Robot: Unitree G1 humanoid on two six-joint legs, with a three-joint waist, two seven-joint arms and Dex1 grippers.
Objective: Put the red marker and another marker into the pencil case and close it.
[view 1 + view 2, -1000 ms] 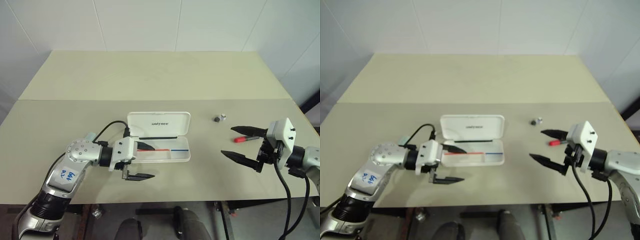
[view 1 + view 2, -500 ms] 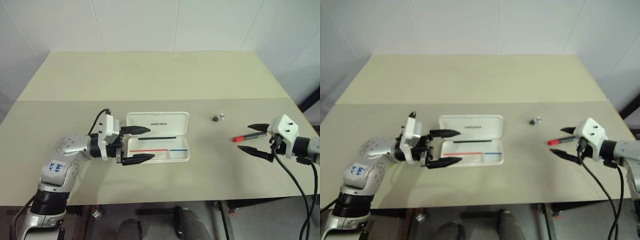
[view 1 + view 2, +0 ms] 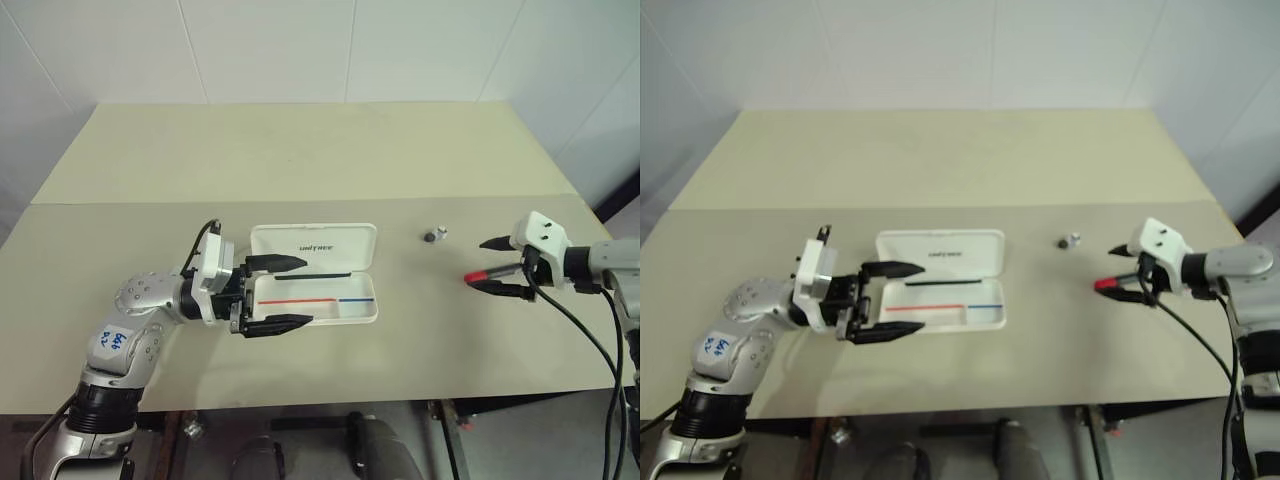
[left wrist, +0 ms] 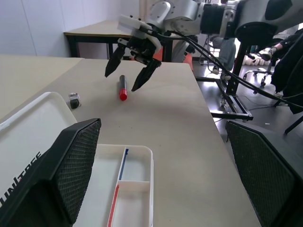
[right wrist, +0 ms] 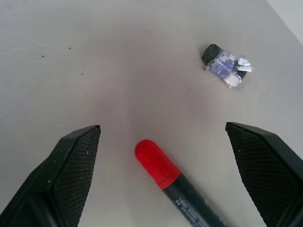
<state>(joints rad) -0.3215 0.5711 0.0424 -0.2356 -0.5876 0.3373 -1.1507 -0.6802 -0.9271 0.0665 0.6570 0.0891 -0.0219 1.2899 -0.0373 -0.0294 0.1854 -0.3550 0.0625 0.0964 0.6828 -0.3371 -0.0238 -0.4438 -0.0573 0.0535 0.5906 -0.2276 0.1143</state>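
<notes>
**Right wrist view: red marker lying between spread fingers, not yet gripped**

Right wrist view is showing the right gripper (image 5: 163,175) standing wide, its two black fingers (image 5: 71,165) flanking the red marker (image 5: 170,182) with bare table between each pad and the marker. The marker's red cap is pointing away from the wrist, toward the middle of the table, and its dark body is running back under the gripper, so its long axis is lying roughly along the gripper's own pointing line, not across the gap. A closing squeeze would, I judge, be pinching the body across its thin width just behind the cap. A small dark and silvery scrap (image 5: 225,64) is sitting well beyond the cap, apart from everything.

From the head camera, the right gripper (image 3: 505,268) is reaching leftward and slightly downward over the marker (image 3: 478,275), the forearm stretched in from the table's right edge. This arm is plainly the one nearer the marker.

The left gripper (image 3: 285,293) is also standing wide and holding nothing, pointing level toward the right, one finger over the raised lid and the other along the tray's near edge of the pencil case (image 3: 315,245). The case is lying open at mid-table with red and blue stripes in its tray, well apart from the red marker. The second, green marker I cannot make out.
</notes>
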